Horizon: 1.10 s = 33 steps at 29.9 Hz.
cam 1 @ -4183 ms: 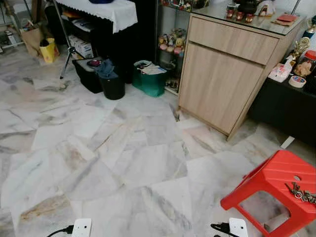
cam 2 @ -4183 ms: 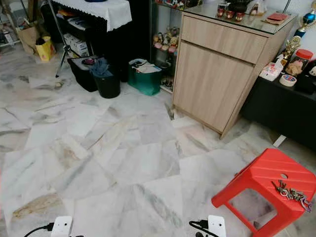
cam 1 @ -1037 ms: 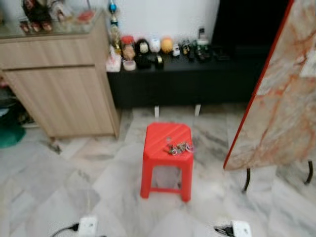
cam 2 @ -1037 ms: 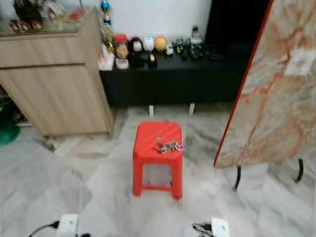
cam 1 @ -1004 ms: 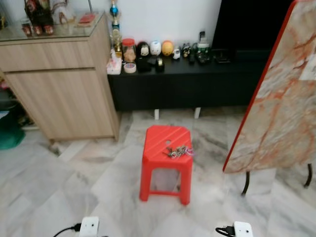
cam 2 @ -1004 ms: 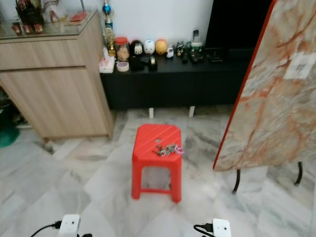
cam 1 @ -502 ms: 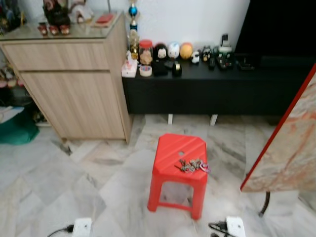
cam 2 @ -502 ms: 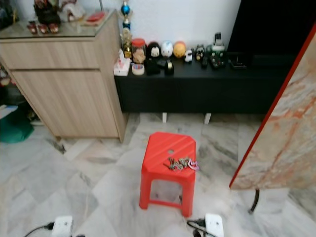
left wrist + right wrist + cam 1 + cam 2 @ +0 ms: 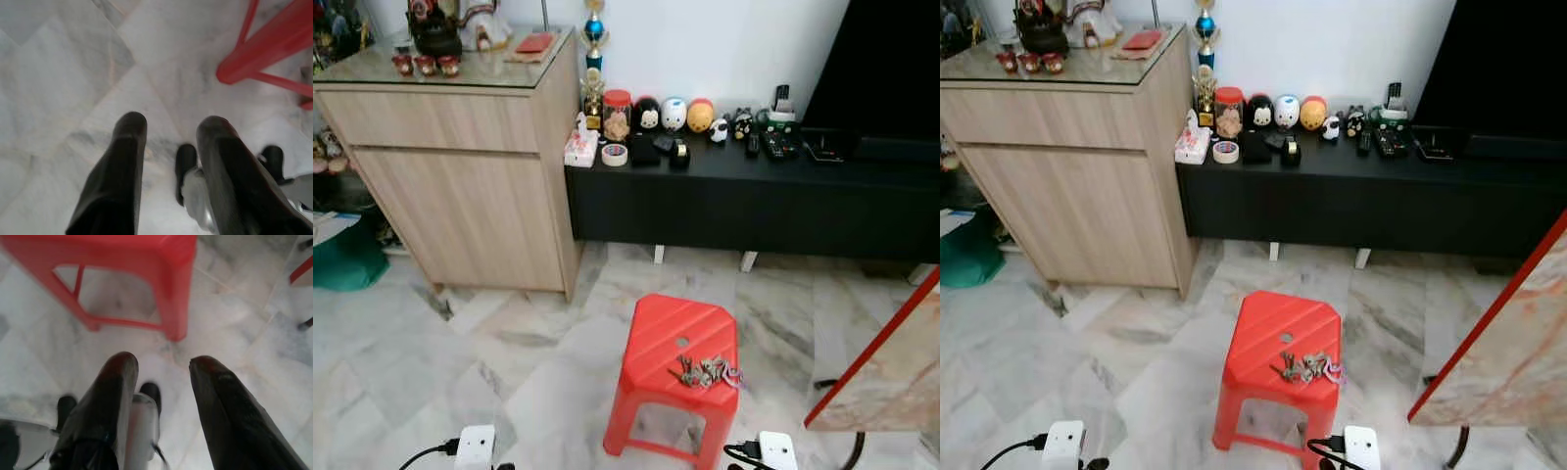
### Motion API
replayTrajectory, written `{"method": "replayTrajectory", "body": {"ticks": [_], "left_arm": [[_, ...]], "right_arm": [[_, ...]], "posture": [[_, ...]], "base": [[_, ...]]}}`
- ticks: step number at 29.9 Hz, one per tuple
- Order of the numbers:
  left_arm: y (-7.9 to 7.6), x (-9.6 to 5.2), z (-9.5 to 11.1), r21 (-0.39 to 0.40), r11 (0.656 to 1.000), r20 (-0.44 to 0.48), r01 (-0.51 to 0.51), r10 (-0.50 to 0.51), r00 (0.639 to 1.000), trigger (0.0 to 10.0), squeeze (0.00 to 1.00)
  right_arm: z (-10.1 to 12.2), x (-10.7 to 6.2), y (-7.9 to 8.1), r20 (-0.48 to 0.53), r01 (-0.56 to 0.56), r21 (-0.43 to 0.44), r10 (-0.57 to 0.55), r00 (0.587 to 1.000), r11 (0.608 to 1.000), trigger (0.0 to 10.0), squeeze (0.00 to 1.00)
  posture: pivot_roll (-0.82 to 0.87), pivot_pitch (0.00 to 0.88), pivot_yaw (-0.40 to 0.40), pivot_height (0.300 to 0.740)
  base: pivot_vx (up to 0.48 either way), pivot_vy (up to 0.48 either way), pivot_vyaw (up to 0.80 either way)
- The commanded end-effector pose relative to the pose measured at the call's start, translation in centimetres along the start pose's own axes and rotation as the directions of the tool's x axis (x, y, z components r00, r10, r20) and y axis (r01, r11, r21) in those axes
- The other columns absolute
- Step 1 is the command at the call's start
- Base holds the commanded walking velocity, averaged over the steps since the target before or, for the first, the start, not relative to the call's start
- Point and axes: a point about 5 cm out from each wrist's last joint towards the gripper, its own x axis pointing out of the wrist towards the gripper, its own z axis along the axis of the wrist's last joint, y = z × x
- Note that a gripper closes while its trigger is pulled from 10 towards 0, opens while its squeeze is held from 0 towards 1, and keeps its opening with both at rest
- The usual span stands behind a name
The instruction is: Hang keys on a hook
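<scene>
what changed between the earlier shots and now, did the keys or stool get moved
Only the camera moved: the robot turned right, bringing the red stool from the frame's right edge to the centre. The keys lie on its seat as before, untouched. Both grippers, left and right, hang low over the floor with jaws open, holding nothing.

A: Any text readable?
B: None. Jars and figurines (image 9: 674, 114) along the black shelf's (image 9: 754, 171) back edge are too small to read; no labels or numbers legible anywhere.
</scene>
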Motion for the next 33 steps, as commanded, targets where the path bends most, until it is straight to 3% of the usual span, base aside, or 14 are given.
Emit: {"method": "replayTrajectory", "body": {"ticks": [1, 18, 24, 29, 33], "left_arm": [[0.6, -0.2, -0.4, 0.010, 1.000, -0.021, -0.014, 0.014, 1.000, 10.0, 0.00], [0.5, -0.1, -0.5, 0.016, 1.000, -0.021, -0.011, 0.011, 1.000, 10.0, 0.00], [0.4, -0.1, -0.3, 0.011, 1.000, 0.001, -0.011, 0.011, 1.000, 10.0, 0.00], [0.3, -0.1, 0.3, 0.006, 1.000, 0.051, 0.004, -0.005, 0.999, 10.0, 0.00], [1.1, -0.2, 2.9, 0.044, 0.999, 0.205, 0.006, -0.015, 0.979, 10.0, 0.00]], "right_arm": [[0.1, 0.1, 0.3, 0.001, -0.011, 0.009, 0.011, 1.000, 1.000, 10.0, 0.00], [0.3, 0.1, 0.4, 0.010, -0.031, -0.018, 0.031, 0.999, 0.999, 10.0, 0.00], [0.3, 0.1, 0.5, 0.019, -0.031, 0.013, 0.031, 0.999, 0.999, 10.0, 0.00], [0.5, 0.1, 0.5, 0.043, -0.034, 0.012, 0.034, 0.999, 0.999, 10.0, 0.00], [1.2, 0.0, 0.5, 0.116, -0.054, -0.029, 0.057, 0.992, 0.998, 10.0, 0.00]], "posture": [[0.03, 0.013, -0.033, 0.740], [0.03, 0.014, -0.032, 0.740], [0.03, 0.014, -0.032, 0.740], [0.02, 0.015, -0.031, 0.740], [0.03, 0.020, -0.033, 0.740]], "base": [[0.315, 0.000, 0.00], [0.306, 0.000, -0.05], [0.000, 0.000, 0.08], [0.000, 0.000, 0.00], [0.000, 0.000, 0.00]]}}
